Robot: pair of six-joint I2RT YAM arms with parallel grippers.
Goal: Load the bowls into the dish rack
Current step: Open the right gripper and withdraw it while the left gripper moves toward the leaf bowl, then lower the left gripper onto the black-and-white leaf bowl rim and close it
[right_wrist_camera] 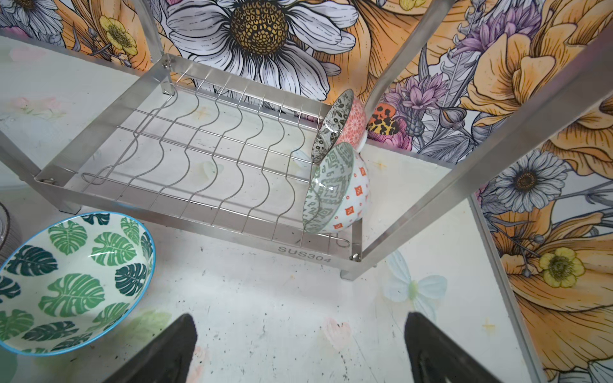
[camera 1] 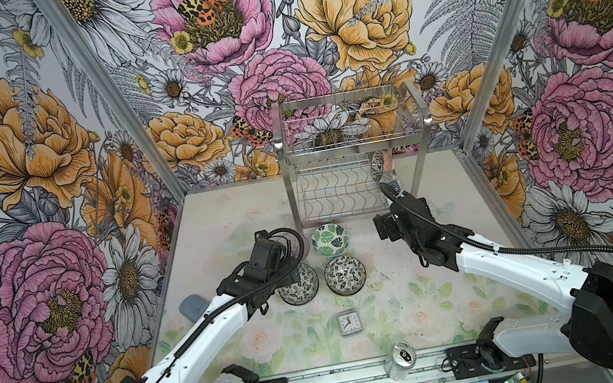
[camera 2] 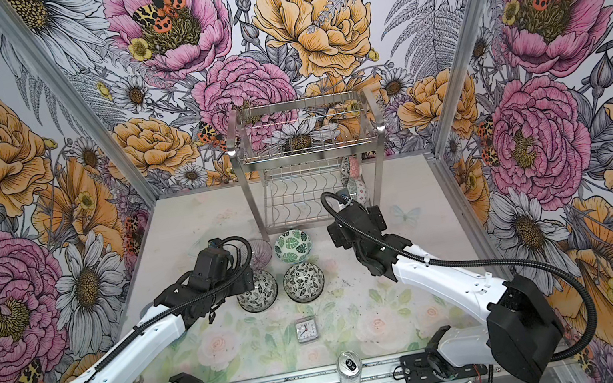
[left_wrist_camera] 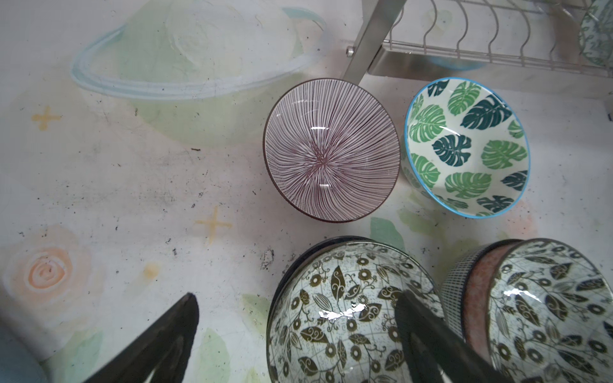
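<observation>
While both arms reach over the bench (camera 1: 420,300), a top view shows four bowls (camera 1: 345,274) upright near the dish rack (camera 1: 352,145), one clock (camera 1: 349,322), one drink can (camera 1: 402,360). Left wrist view: four bowl mouths, one striped bowl (left_wrist_camera: 331,149), one leaf bowl (left_wrist_camera: 467,149), two floral bowls (left_wrist_camera: 331,325); left claw (left_wrist_camera: 297,298) spread wide, gripping nothing. Right wrist view: right claw (right_wrist_camera: 300,316) wide, empty; two bowls on edge at the rack's right end; its rail reads "SUS304".
</observation>
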